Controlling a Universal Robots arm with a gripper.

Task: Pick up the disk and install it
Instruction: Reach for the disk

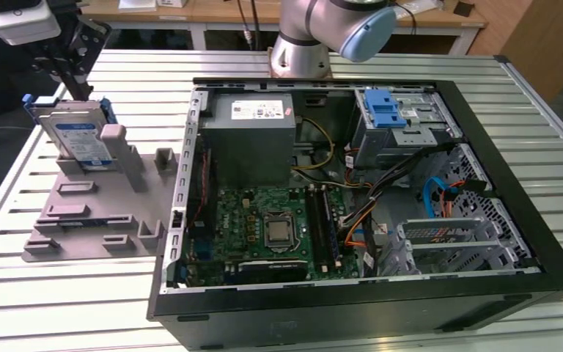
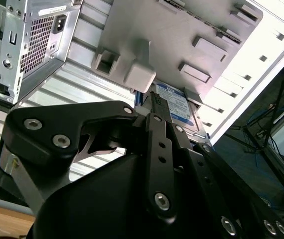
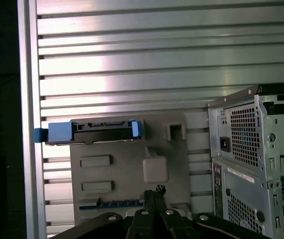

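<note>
In the exterior view the gripper (image 1: 84,92) hangs over the far corner of the slatted aluminium desk (image 1: 67,301), on the exterior view's left. The disk (image 1: 74,139) stands upright on its edge in a grey holder plate (image 1: 96,220), directly beneath the gripper's black fingers. Whether the fingertips touch its top edge I cannot tell. The open computer case (image 1: 487,297) lies well apart from the gripper, with its grey power supply box (image 1: 252,136) and blue-latched drive cage (image 1: 399,117) inside.

In the second wrist view the gripper (image 2: 156,107) reaches out past its black linkage. The disk (image 2: 179,107), showing its white-and-blue label, sits just beyond and beside the fingertips, against the holder plate (image 2: 181,30). The rear of the computer case (image 2: 27,45) lies off to one side.

In the first wrist view the gripper (image 3: 155,191) has its fingers drawn together with nothing between them. The disk (image 3: 102,132), seen edge-on with its blue carrier, stands ahead of the tips and apart from them
</note>
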